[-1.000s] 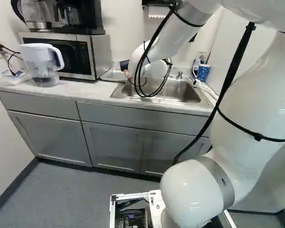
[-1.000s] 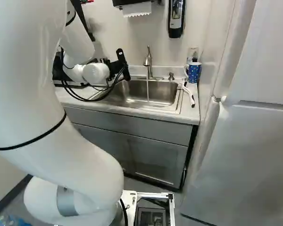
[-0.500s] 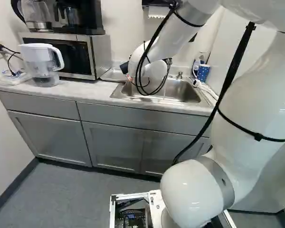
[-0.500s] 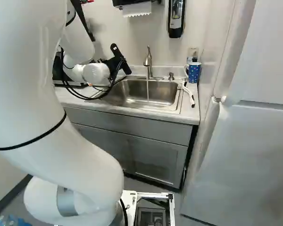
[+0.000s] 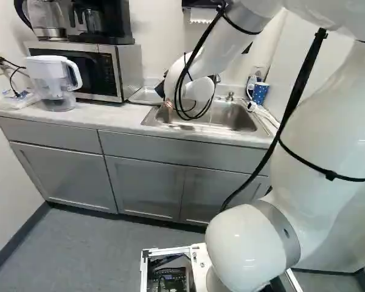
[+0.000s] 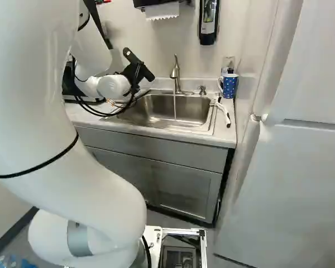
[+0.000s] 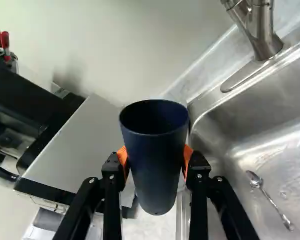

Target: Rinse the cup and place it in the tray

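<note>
My gripper point(image 6: 111, 103) is over the counter at the sink's left side in the right base view, largely hidden by the wrist and cables. In the wrist view the gripper point(image 7: 155, 162) is shut on a dark blue cup point(image 7: 156, 167), orange pads pressing it from both sides. The cup's round opening shows at its far end. Water runs from the faucet point(image 6: 176, 72) into the steel sink point(image 6: 173, 114), apart from the cup. A shallow metal tray point(image 5: 145, 96) lies between the microwave and the sink.
A microwave point(image 5: 103, 73) with a coffee maker on top and a water pitcher point(image 5: 52, 82) stand left of the sink. A spoon point(image 7: 267, 196) lies in the sink. Right of it are a brush point(image 6: 223, 111) and a blue dotted mug point(image 6: 229, 85).
My wrist has rotated above the sink's left side: its black mount leans further over in the right base view. The held cup turns with it. The base has stayed still.
</note>
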